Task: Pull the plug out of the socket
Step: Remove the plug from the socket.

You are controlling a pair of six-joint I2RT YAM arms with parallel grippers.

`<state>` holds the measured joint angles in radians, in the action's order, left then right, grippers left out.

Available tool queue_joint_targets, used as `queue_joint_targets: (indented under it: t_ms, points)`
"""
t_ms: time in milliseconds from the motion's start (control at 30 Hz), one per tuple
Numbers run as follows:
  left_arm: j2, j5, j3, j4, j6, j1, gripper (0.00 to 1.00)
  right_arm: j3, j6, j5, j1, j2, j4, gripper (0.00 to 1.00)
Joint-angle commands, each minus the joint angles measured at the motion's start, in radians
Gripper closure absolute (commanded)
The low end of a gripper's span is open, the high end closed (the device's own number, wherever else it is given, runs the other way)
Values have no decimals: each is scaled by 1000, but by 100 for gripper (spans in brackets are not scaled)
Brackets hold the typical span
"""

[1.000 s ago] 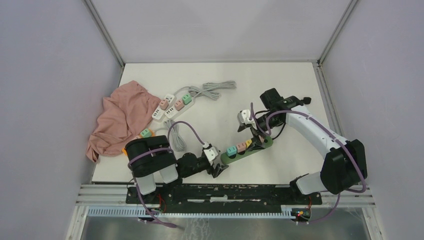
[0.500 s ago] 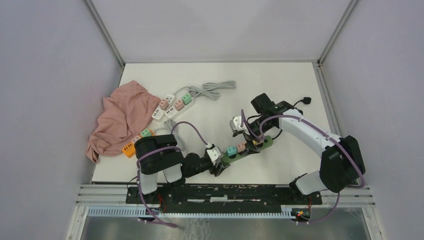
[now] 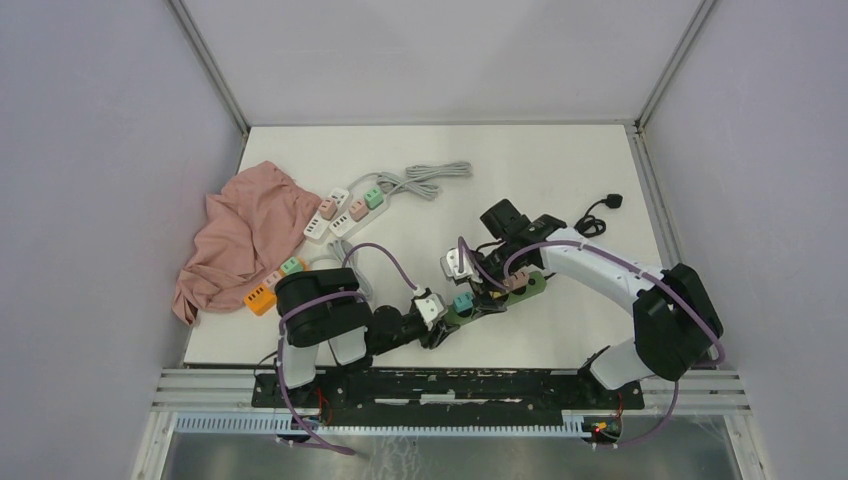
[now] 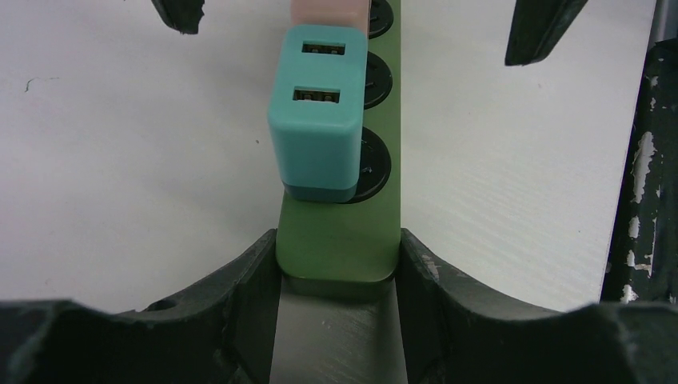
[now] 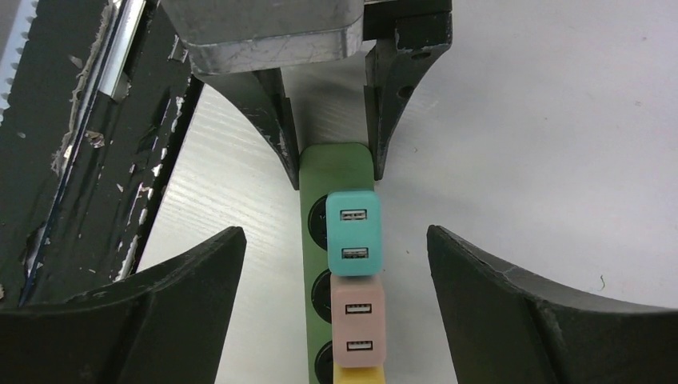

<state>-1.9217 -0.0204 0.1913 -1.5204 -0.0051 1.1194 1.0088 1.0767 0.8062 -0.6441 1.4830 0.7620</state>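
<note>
Teal plug [image 4: 320, 120] is sitting in the green power strip [image 4: 340, 244], close to that strip's near end, at roughly 6 o'clock on the table [image 3: 450, 170] and just inside its front edge. A pink plug [image 5: 358, 324] is touching it on the far side, with a yellow plug [image 5: 356, 374] following. The left gripper [image 3: 438, 332] is clamping the strip's near end, its fingers pressing both long sides. The right gripper [image 5: 333, 240] is hanging over the teal plug with jaws wide apart, touching nothing. Bare tabletop is lying on either side of the strip, but the scuffed black rail [image 5: 72, 160] is running close by at 6 o'clock. A second ago the right gripper was hovering farther toward 2 o'clock, and the left jaws were standing wider. Only the wrist views are showing the finger contact; only the overhead view is showing the pink cloth [image 3: 245, 235] and white power strip [image 3: 345, 210], side by side at 10 o'clock.
</note>
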Motion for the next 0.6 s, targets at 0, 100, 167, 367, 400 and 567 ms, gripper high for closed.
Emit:
queue_joint_targets:
  t_ms: [0, 100, 167, 367, 400, 567]
  points:
    - [-16, 21, 13, -82, 41, 7, 80, -13, -40, -51, -22, 5, -84, 11]
    - [-21, 27, 9, -94, 36, 6, 94, -22, -49, -65, -37, 10, -111, 17]
    - [-22, 27, 8, -98, 33, 6, 97, -24, -49, -80, -47, 15, -121, 21]
    - [-24, 35, 6, -98, 24, 6, 97, -27, -45, -115, -66, 29, -134, 35]
    - [-25, 36, 5, -98, 23, 7, 97, -26, -43, -118, -69, 33, -133, 37]
    - [-19, 33, 2, -98, 24, 6, 97, -19, -39, -136, -82, 52, -129, 48]
